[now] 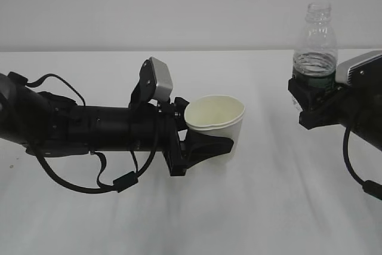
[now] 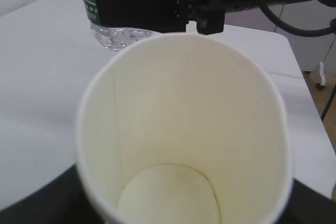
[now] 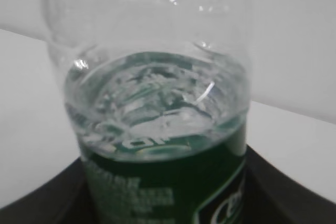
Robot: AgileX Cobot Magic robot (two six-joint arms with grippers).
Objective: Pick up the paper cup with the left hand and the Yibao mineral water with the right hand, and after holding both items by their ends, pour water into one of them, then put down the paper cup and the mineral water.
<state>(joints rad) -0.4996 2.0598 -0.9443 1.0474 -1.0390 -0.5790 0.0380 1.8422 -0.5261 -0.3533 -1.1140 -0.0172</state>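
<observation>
Left hand (image 1: 89, 126) reaches in from the left edge, low over the white worktop (image 1: 262, 207), grey-white box (image 1: 160, 80) on top of the wrist. Left pincer (image 1: 206, 144) partly closed around the paper cup (image 1: 216, 125), fingers on the lower half of its wall, cup held about mid-scene, mouth up and tipped a bit toward the camera. Can't tell if the cup base touches the worktop. Left wrist view: looks straight into the cup (image 2: 184, 129), cream inside, looks dry. To the right and well apart from the cup, the Yibao mineral water (image 1: 314, 43) stands upright in the right pincer (image 1: 313, 103), higher than the cup, no cap, water line just above the dark green label. Right pincer jaws partway closed on the bottle's lower body at the label band. Right wrist view: bottle (image 3: 157, 140) close up, water surface over the green label. Right hand (image 1: 358, 106) comes in from the right edge.
</observation>
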